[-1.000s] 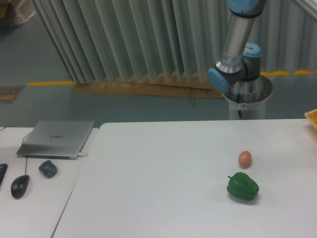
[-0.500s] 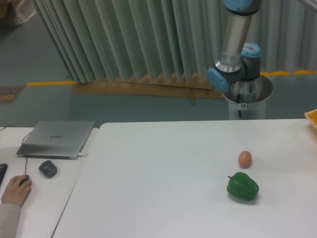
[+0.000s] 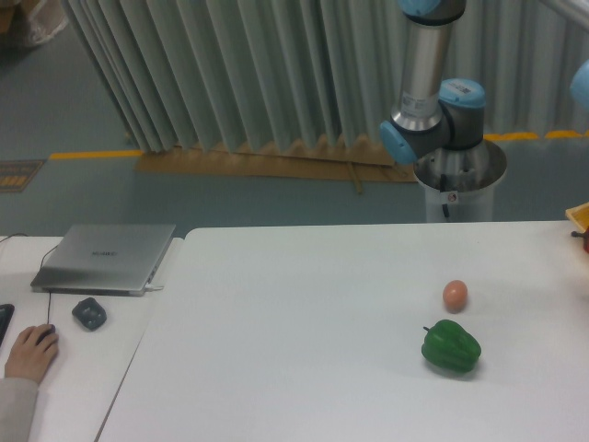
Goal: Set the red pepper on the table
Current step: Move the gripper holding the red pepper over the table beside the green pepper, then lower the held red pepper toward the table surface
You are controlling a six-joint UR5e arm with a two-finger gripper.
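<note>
— White counter [image 3: 276, 350], big, smooth, rounded corners, takes up most of the shot. Butted against its left side is a narrower counter [image 3: 83, 396] with a closed grey laptop [image 3: 106, 258], a small dark lump [image 3: 89, 313], and somebody's hand [image 3: 32, 353] resting on a mouse. Behind all that there's greenish floor [image 3: 74, 193] with a yellow line [image 3: 92, 154], and a pleated grey curtain [image 3: 230, 64].

— Any bins or trays?

— Just a yellow corner [image 3: 580, 216] poking in at the right edge. Can't see inside it, so no idea what it holds.

— And the red pepper?

— Barely there, if at all. A sliver of red with a dark bit, the red pepper [image 3: 583, 241] I think, sits at the very right edge just under that yellow corner. Too cut off to judge shape or whether it touches the counter. Out in plain view are an orange-brown egg [image 3: 455, 295] and, just in front of it, a glossy green pepper [image 3: 451, 347], near each other but apart.

— Gripper?

— Out of frame. You only get the silver-and-blue arm [image 3: 425, 74] rising off its pedestal [image 3: 458, 189] behind the counter, so I can't say how wide the gripper is or what it has.
</note>
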